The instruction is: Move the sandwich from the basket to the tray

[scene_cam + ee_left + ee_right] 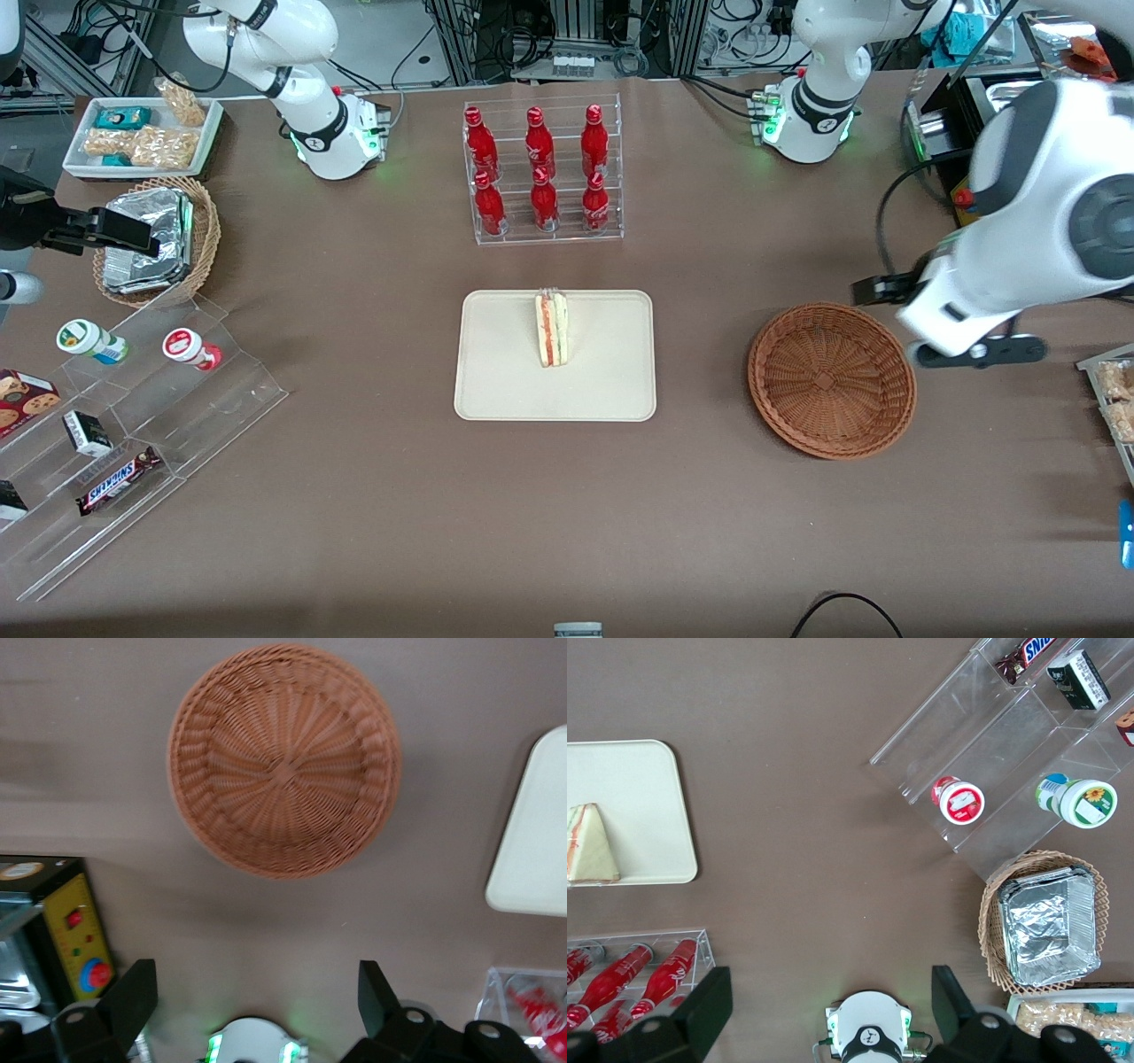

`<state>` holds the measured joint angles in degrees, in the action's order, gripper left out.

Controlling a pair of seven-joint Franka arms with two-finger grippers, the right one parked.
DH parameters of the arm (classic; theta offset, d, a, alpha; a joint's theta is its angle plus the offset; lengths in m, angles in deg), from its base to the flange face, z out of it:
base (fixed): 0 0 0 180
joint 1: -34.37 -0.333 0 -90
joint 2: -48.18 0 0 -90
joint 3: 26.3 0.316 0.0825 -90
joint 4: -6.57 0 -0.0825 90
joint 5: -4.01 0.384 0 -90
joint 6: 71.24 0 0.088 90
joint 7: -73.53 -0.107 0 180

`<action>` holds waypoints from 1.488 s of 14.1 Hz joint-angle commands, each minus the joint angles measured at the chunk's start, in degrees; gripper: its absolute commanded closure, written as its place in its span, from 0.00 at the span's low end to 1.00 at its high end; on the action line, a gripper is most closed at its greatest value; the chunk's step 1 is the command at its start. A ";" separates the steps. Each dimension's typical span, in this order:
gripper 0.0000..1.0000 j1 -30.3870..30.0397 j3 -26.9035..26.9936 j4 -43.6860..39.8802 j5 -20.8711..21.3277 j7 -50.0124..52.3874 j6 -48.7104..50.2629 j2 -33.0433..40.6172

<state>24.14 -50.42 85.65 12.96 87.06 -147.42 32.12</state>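
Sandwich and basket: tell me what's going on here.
The sandwich stands on the tray at mid-table, so the transfer looks done. The basket, toward the working arm's end, holds nothing. The left gripper hangs open above the table beside the basket, gripping nothing.

Basket (283, 762): round, brown, nothing inside.
Tray (536, 833): cream corner, apart from basket.
Gripper (257, 997): above table, two black fingers (133, 997) wide apart.
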 commanded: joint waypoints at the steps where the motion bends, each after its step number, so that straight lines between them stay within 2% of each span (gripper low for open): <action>1: 0.00 -2.50 -0.49 -1.73 -0.86 -4.13 4.98 1.38; 4: 0.00 -2.69 -1.01 -5.77 -0.68 -4.04 9.11 1.21; 9: 0.00 -2.95 -0.84 -7.10 -2.34 -3.79 9.12 4.00; 12: 0.00 -4.26 0.21 -2.19 -4.02 -3.52 10.88 8.76; 14: 0.00 -4.71 0.21 -2.18 -5.33 -3.78 10.44 8.42; 15: 0.00 -5.06 0.82 -1.92 -6.56 -4.04 9.83 8.59; 16: 0.00 -4.10 3.88 -1.74 -7.18 -4.48 9.91 9.03; 18: 0.00 1.33 9.85 -0.69 -7.36 -6.41 9.65 10.08; 21: 0.00 2.85 11.29 1.60 -8.94 -6.86 8.69 12.19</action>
<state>25.42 -40.52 83.47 4.89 81.05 -136.96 40.39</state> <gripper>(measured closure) 0.000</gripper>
